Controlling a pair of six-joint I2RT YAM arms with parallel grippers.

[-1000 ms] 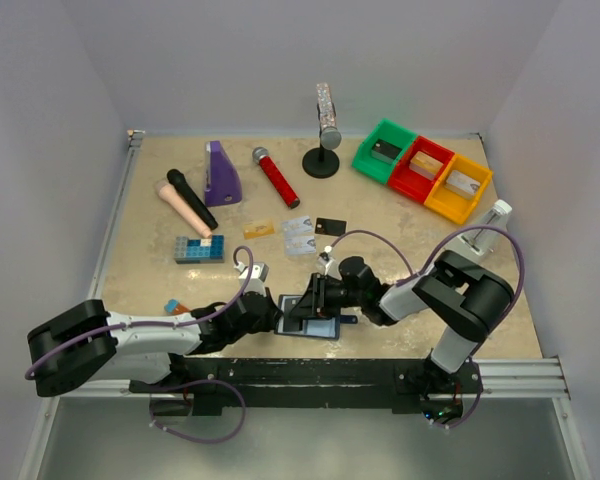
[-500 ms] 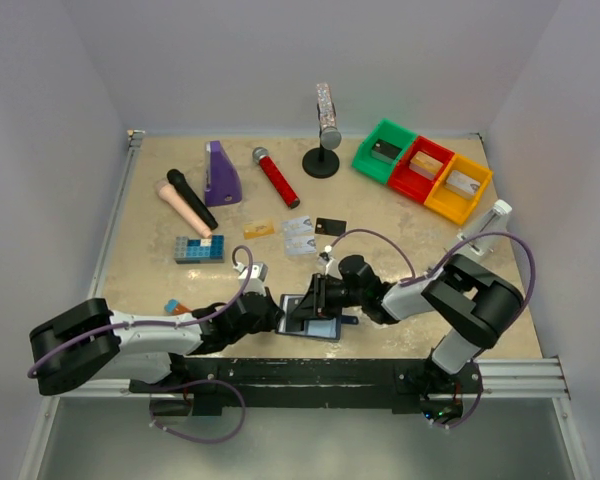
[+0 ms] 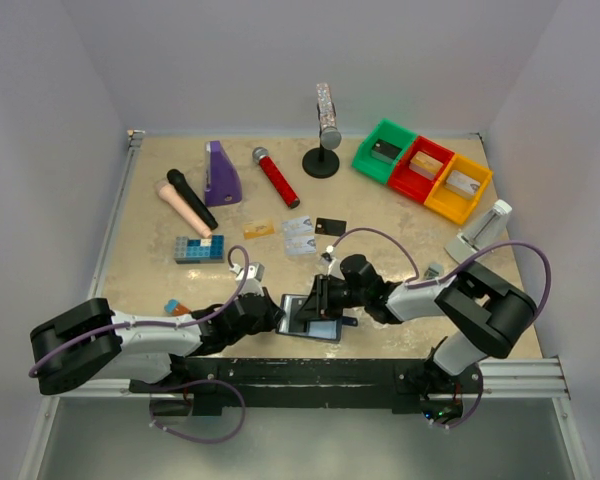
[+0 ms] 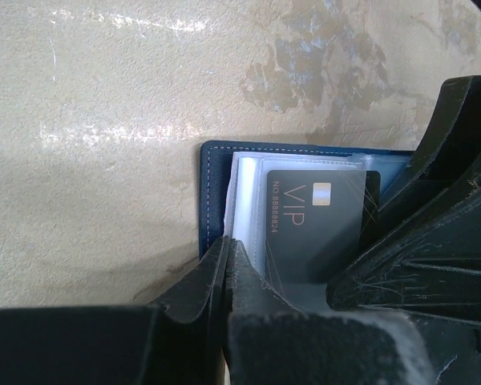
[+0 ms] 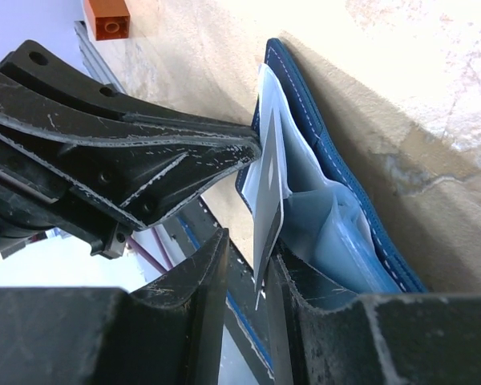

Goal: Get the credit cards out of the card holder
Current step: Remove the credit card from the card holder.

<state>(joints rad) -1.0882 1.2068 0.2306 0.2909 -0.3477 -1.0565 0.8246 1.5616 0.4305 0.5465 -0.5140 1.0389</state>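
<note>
The card holder [image 3: 320,328] lies open near the table's front edge, navy outside [image 4: 207,192] with pale clear pockets inside [image 5: 329,144]. A black credit card [image 4: 317,224] marked VIP sticks partway out of a pocket. My left gripper [image 4: 227,243] is shut on the holder's left edge [image 3: 277,312]. My right gripper [image 5: 252,247] reaches in from the right [image 3: 318,298]. The black card's edge [image 5: 268,192] stands between its fingers, against one finger with a gap to the other. Further credit cards lie farther back on the table: orange-gold [image 3: 259,229], silvery [image 3: 298,225] and black [image 3: 330,226].
A studded blue block [image 3: 199,249] and an orange brick [image 3: 172,306] lie to the left. Behind are black [image 3: 191,197], beige [image 3: 183,208] and red [image 3: 277,176] microphones, a purple piece [image 3: 221,174], a stand [image 3: 323,140], and green [image 3: 384,150], red [image 3: 420,168] and yellow [image 3: 458,188] bins.
My left gripper has pinched fully shut on the holder's edge. The right gripper's jaws have narrowed around the black card, and the right arm's elbow has swung rightward.
</note>
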